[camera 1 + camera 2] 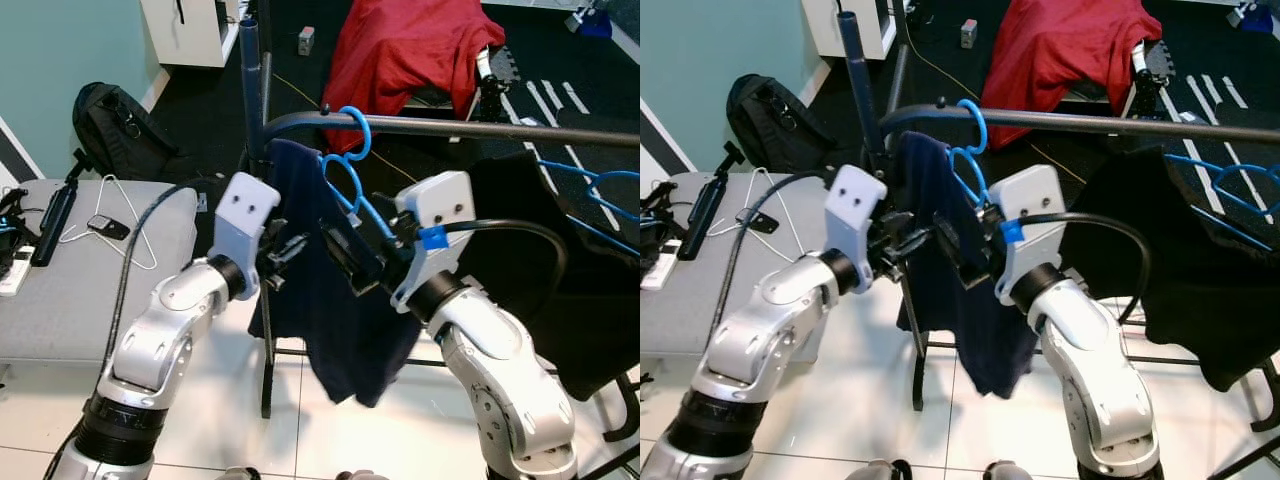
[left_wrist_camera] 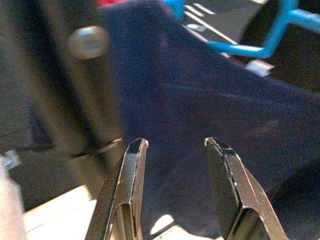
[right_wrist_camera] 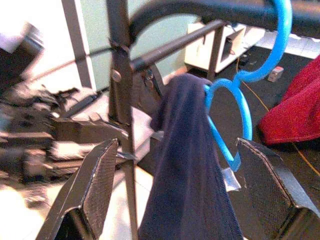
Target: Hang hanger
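A blue plastic hanger (image 1: 350, 165) carries a navy garment (image 1: 335, 310), and its hook sits over the black rail (image 1: 480, 128) of the clothes rack. My left gripper (image 1: 287, 252) is open just left of the cloth, with its fingers (image 2: 131, 165) pointing at the navy fabric. The right gripper (image 1: 345, 262) is open wide at the garment's right side, just below the hanger's shoulder. In the right wrist view the hanger (image 3: 235, 95) and the draped cloth (image 3: 192, 165) hang between its spread fingers (image 3: 102, 170), untouched.
The rack's upright post (image 1: 250, 80) stands just behind my left gripper. A black garment (image 1: 560, 260) on another blue hanger (image 1: 600, 190) hangs to the right. A grey table (image 1: 90, 300) on the left holds a white wire hanger (image 1: 125, 225). Behind are a backpack (image 1: 115, 125) and a red cloth (image 1: 410, 50).
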`<state>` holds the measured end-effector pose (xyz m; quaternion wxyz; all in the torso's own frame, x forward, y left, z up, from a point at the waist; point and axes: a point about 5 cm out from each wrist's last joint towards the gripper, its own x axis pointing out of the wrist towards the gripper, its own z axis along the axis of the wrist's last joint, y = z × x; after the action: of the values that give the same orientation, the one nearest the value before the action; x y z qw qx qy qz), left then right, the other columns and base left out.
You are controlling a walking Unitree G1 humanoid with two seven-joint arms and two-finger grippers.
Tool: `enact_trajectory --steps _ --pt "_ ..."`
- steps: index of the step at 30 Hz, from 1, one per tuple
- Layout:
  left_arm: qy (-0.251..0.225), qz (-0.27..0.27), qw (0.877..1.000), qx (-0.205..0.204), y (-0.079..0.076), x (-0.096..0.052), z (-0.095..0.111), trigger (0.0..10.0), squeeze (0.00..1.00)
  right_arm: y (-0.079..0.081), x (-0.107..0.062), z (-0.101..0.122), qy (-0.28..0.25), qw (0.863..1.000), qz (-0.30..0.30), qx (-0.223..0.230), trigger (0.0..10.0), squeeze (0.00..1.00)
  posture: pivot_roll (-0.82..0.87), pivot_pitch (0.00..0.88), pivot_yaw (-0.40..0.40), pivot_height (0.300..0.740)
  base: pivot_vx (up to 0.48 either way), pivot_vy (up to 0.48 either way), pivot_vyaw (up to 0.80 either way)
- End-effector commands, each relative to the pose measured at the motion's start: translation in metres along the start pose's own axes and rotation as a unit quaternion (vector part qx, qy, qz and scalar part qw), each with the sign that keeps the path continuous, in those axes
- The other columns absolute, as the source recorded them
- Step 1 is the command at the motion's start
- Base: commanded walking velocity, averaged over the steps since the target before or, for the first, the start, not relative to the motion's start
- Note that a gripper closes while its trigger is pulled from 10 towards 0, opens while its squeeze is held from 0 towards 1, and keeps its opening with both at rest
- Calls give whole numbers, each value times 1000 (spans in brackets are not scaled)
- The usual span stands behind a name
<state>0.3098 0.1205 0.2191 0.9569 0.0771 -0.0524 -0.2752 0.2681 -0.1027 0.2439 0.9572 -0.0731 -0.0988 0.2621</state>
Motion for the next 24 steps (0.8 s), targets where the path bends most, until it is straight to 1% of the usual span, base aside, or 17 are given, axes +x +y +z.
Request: enact_trajectory --steps 1,2,3,4,6,9,13,14,15,16,20,21,22,23,24 --pt "3 27 1000 4 9 -6 -6 10000 0 -5 3 -1 -4 1000 0 -10 10000 0 -77 219 -10 740 0 0 0" --pt "-3 46 999 0 15 -10 -8 10000 0 -12 8 -1 -4 1000 -5 -25 10000 0 -72 218 -19 740 0 0 0" --pt "-3 46 999 0 15 -10 -8 10000 0 -12 8 -1 -4 1000 -5 -25 10000 0 -72 218 -19 740 0 0 0" --pt "-8 58 998 -2 19 -14 -8 10000 0 -17 11 0 -7 999 -4 -37 10000 0 -72 218 -19 740 0 0 0" --pt "-8 58 998 -2 19 -14 -8 10000 0 -17 11 0 -7 999 -4 -37 10000 0 -72 218 -19 740 0 0 0" --pt "-9 68 998 -3 23 -19 -8 10000 0 -22 15 6 -16 999 0 -49 10000 0 -67 218 -25 740 0 0 0" --pt "-4 72 997 -3 25 -23 -10 10000 0 -16 12 11 -30 999 10 -42 10000 0 -69 220 -29 740 0 0 0" --pt "-1 72 997 -3 24 -23 -11 10000 0 -10 9 11 -35 999 15 -35 10000 0 -70 223 -26 740 0 0 0" --pt "-1 72 997 -3 24 -23 -11 10000 0 -10 9 11 -35 999 15 -35 10000 0 -70 223 -26 740 0 0 0" --pt "0 70 998 -4 23 -23 -12 10000 0 -6 7 11 -37 999 19 -31 10000 0 -70 223 -26 740 0 0 0" --pt "0 69 998 -5 22 -22 -12 10000 0 -4 6 9 -37 999 22 -30 10000 0 -70 223 -26 740 0 0 0" --pt "0 65 998 -6 21 -20 -12 10000 0 -5 6 8 -33 999 15 -31 10000 0 -71 225 -19 740 0 0 0" --pt "-1 62 998 -7 20 -19 -13 10000 0 -13 10 3 -22 999 -2 -39 10000 0 -69 222 -17 740 0 0 0" --pt "-1 62 998 -7 20 -19 -13 10000 0 -13 10 3 -22 999 -2 -39 10000 0 -69 222 -17 740 0 0 0" --pt "-2 59 998 -7 19 -17 -13 10000 0 -20 14 -1 -13 999 -18 -49 10000 0 -69 222 -17 740 0 0 0"
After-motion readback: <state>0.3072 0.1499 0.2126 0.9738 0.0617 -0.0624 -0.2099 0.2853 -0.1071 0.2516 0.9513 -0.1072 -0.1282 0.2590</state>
